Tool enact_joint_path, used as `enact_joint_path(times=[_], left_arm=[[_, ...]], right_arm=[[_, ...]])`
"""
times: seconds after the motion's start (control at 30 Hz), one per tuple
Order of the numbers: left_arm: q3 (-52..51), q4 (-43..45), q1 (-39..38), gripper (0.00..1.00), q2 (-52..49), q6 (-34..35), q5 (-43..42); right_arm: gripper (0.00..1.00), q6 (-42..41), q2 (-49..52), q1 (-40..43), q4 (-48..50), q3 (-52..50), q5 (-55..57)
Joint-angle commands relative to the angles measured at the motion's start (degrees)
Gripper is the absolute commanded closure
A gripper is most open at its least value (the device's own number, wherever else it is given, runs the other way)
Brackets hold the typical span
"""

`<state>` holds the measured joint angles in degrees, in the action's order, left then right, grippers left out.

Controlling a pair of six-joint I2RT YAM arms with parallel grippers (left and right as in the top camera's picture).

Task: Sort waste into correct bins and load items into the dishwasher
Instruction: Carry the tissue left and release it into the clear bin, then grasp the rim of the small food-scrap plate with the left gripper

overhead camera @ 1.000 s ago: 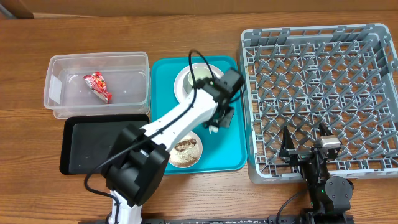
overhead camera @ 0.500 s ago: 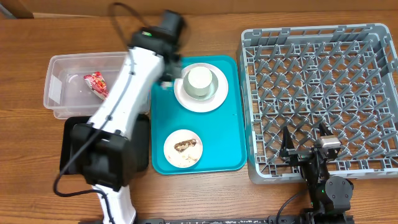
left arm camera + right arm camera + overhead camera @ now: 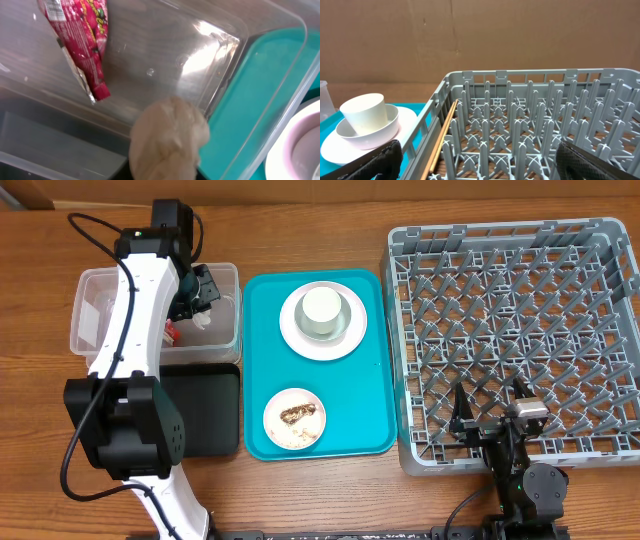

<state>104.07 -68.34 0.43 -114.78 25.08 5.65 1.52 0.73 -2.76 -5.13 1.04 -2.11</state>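
- Dish rack (image 3: 500, 230): fills the right side of the tabletop. Only a pair of chopsticks in it so far.
- Teal tray (image 3: 370, 400): middle of the tabletop, between the rack and the two bins. The rest of the dishware sits on it.
- Clear tub (image 3: 90, 330): far left corner of the tabletop. The red wrapper (image 3: 80, 45) lies flat on its floor.
- Black tray (image 3: 205, 410): just in front of the tub, toward the front left edge. Partly under the left arm; nothing visible in it.
- Plate (image 3: 295, 340): far half of the teal tray. It carries a bowl (image 3: 345, 325) with the cup (image 3: 320, 308) standing in it.
- Second bowl (image 3: 272, 415): near half of the teal tray, holding the rice and brown scraps (image 3: 300, 415).
- Left gripper (image 3: 203, 288): above the tub's right end. The napkin (image 3: 170, 135) shows close under the wrist camera, over the tub floor by the right wall. Fingers hidden; cannot tell whether it is pinched or already let go.
- Right gripper (image 3: 490, 412): jaws wide, holding nothing, parked at the rack's front edge.
- Step in hand, as I judge it: dropping the napkin in the tub beside the wrapper.
- Next move, as I judge it: check the napkin has fallen clear of the fingers, lift straight out past the tub wall, then go to the scrap bowl. The scraps are loose, so it must be kept level until tipped over a bin.
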Motion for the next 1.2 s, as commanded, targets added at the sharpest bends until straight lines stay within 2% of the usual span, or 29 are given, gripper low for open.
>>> enact_joint_path(times=[0.0, 0.03, 0.07, 0.1, 0.17, 0.37, 0.5, 0.6, 1.03, 1.1, 1.17], left_arm=[[-0.6, 0.3, 0.0, 0.52, -1.2, 0.6, 0.6], [-0.6, 0.4, 0.0, 0.36, -1.2, 0.3, 1.0], [-0.6, 0.7, 0.0, 0.26, -1.2, -0.7, 1.0], [-0.6, 0.7, 0.0, 0.21, -1.2, -1.3, 0.9], [-0.5, 0.7, 0.0, 0.19, -1.1, -1.3, 0.9], [0.9, -0.6, -0.2, 0.21, 1.0, -1.3, -1.0], [1.1, -3.1, -1.7, 0.23, 4.2, -4.0, -9.8], [1.1, -4.8, -4.1, 0.24, 5.6, -4.8, -13.0], [-2.8, -15.6, -28.3, 0.26, 6.1, -7.3, -10.6], [-5.0, -15.2, -32.1, 0.31, 6.1, -6.7, -10.6], [-7.3, -14.4, -35.3, 0.42, 6.1, -6.6, -10.6]], right_arm=[[0.00, 0.0, -0.6, -0.4, 0.4, -0.6, 0.1], [0.00, 0.0, -0.6, -0.4, 0.4, -0.6, 0.1], [0.00, 0.0, -0.6, -0.4, 0.4, -0.6, 0.1], [0.00, 0.0, -0.6, -0.4, 0.4, -0.6, 0.1], [0.00, 0.0, -0.6, -0.4, 0.4, -0.6, 0.1], [0.00, 0.0, -0.6, -0.4, 0.4, -0.6, 0.1], [0.00, 0.0, -0.6, -0.4, 0.4, -0.6, 0.1], [0.00, 0.0, -0.6, -0.4, 0.4, -0.6, 0.1], [0.00, 0.0, -0.6, -0.4, 0.5, -0.6, 0.1], [0.00, 0.0, -0.6, -0.4, 0.5, -0.6, 0.1], [0.00, 0.0, -0.6, -0.4, 0.4, -0.6, 0.1]])
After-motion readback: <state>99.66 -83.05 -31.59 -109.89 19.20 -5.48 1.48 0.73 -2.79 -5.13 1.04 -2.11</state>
